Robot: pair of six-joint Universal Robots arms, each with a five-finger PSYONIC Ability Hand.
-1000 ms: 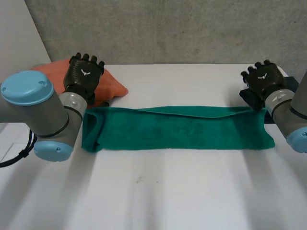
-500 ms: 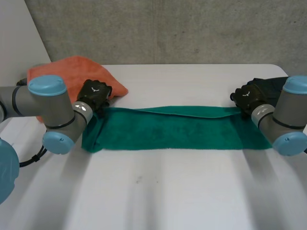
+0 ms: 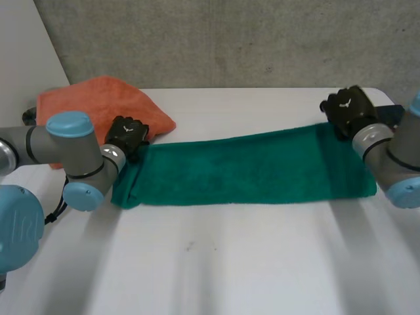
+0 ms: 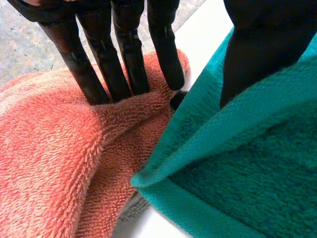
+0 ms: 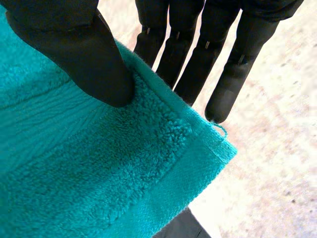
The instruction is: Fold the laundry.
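Green towel [image 3: 243,167] is a long strip running flat across the table [image 3: 230,262] from one hand to the other, already narrowed lengthwise by the look of it

Right hand [image 3: 348,108]: on the towel's far right corner, thumb on top, straight fingers [image 5: 233,74] under the hem, so it's pinched. That corner looks raised slightly off the table

Left hand [image 3: 126,134]: at the far left corner. Thumb is down on the green pile, and the fingers [image 4: 126,59] are past the edge, dug into the orange towel [image 3: 98,102] lying right behind the hand and touching the green one. I read it as a pinch on the green edge, but a shallower one than the right

Handling: thick terry, soft, light, no stiffness, so the middle will sag and drag between the hands. The pile is grippy and unlikely to slip out of a pinch. Best hold is the hemmed corners, where both hands are now

Risk: the left fingers may snag the orange towel and pull it along. Check that only green is in that pinch

Dark thing [image 3: 394,113] just beside the right hand, can't tell what it is

Judged stage: corners taken, next fold not yet made
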